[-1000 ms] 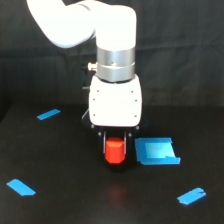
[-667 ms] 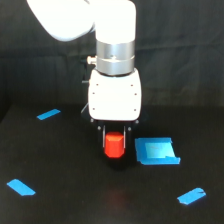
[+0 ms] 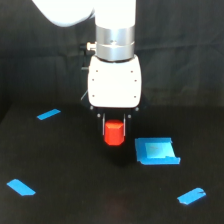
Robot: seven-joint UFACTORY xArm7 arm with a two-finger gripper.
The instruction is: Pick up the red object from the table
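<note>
Since the earlier frames, the arm has risen and the red object (image 3: 114,133) went up with it. We judge we are in the lifting step; next we only need to raise it higher. Our hand (image 3: 114,131) is clenched on the block, seemingly clear of the desk (image 3: 75,200), beside the blue tray (image 3: 156,151).

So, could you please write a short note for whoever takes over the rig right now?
Hand: shut on the red object, fingers on either side of it.
Red object: in the hand, and it looks lifted just clear of the table, though the gap is hard to judge.
Nearby: blue tray piece lies on the table to the exterior view's right of the hand, apart from it.
Done: grasp made, lift apparently begun.
Left: raise it well clear and confirm the grip holds.
</note>
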